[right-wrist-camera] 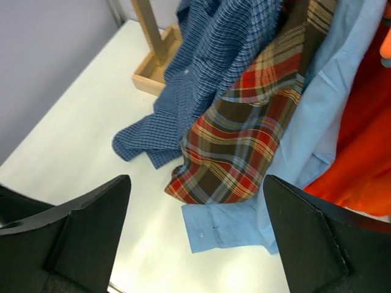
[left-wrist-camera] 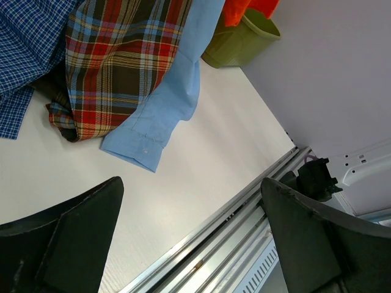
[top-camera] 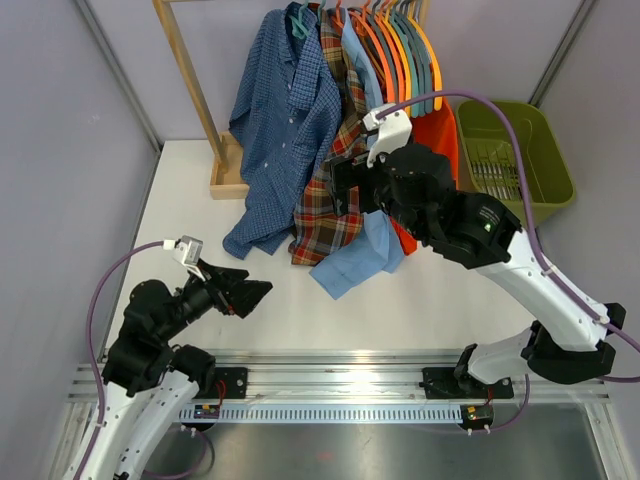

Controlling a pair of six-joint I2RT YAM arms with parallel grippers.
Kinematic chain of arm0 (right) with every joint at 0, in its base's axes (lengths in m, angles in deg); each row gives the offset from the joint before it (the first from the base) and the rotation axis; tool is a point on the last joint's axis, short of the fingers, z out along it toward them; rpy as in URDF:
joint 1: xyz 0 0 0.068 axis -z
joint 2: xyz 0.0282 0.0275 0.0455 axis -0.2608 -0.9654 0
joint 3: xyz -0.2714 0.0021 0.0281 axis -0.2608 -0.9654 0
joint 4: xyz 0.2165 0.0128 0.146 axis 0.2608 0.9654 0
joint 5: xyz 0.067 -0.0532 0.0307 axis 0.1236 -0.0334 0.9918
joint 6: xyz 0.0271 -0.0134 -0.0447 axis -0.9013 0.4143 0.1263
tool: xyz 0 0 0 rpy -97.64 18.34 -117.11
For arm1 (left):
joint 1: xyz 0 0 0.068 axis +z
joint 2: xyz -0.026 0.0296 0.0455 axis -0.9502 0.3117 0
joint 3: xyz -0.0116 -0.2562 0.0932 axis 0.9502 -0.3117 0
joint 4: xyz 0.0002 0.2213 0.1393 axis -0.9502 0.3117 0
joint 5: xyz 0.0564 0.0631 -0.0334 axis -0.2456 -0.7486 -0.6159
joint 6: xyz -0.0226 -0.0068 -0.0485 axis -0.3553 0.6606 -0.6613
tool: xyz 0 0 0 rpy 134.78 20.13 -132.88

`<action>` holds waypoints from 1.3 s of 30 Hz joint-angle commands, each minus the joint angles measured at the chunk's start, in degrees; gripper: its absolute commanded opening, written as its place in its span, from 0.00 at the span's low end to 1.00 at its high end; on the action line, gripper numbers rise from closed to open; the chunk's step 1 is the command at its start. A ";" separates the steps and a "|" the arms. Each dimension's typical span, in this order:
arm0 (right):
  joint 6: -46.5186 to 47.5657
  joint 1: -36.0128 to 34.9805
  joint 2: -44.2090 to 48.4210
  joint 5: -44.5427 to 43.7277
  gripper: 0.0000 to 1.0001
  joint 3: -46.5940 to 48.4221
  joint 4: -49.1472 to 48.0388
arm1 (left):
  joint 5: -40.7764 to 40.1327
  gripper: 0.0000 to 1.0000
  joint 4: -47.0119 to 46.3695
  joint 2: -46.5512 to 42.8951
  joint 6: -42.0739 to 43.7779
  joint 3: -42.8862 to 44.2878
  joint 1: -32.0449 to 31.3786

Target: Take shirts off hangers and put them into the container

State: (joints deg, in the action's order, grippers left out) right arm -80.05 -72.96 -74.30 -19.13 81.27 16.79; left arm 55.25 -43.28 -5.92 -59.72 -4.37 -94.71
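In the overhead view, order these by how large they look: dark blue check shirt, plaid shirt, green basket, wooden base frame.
Largest: dark blue check shirt.
Next: plaid shirt and green basket, too alike to rank; the plaid is partly covered.
Smallest: wooden base frame.

We are seeing a dark-blue checked shirt [top-camera: 280, 130], a red-brown-green plaid shirt [top-camera: 325, 222], a light-blue shirt [top-camera: 358, 262], an orange-red shirt [top-camera: 440, 135] and an olive-green container [top-camera: 553, 150].

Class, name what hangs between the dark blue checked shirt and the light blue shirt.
The plaid shirt hangs between them; the right wrist view shows it clearest.
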 commanded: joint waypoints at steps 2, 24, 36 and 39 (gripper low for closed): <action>2.55 -0.08 3.84 4.90 0.99 -1.47 -6.87 | 2.98 0.99 -3.86 0.64 -1.03 -1.42 -0.15; -2.01 32.24 -20.94 43.08 0.99 37.20 -1.34 | 3.34 0.99 -4.12 -2.79 -1.30 -3.62 -0.15; -8.26 39.83 -27.79 67.97 0.99 39.75 -5.74 | 3.51 0.99 -4.04 -3.93 -0.95 -4.06 -0.15; -8.78 39.83 -26.83 67.31 0.99 35.80 -8.03 | 3.16 0.99 -3.95 -4.11 -0.86 -4.41 -0.15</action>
State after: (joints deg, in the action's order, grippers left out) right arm -87.06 -33.05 -103.19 42.90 118.32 13.57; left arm 56.74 -45.29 -9.07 -60.72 -8.19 -94.71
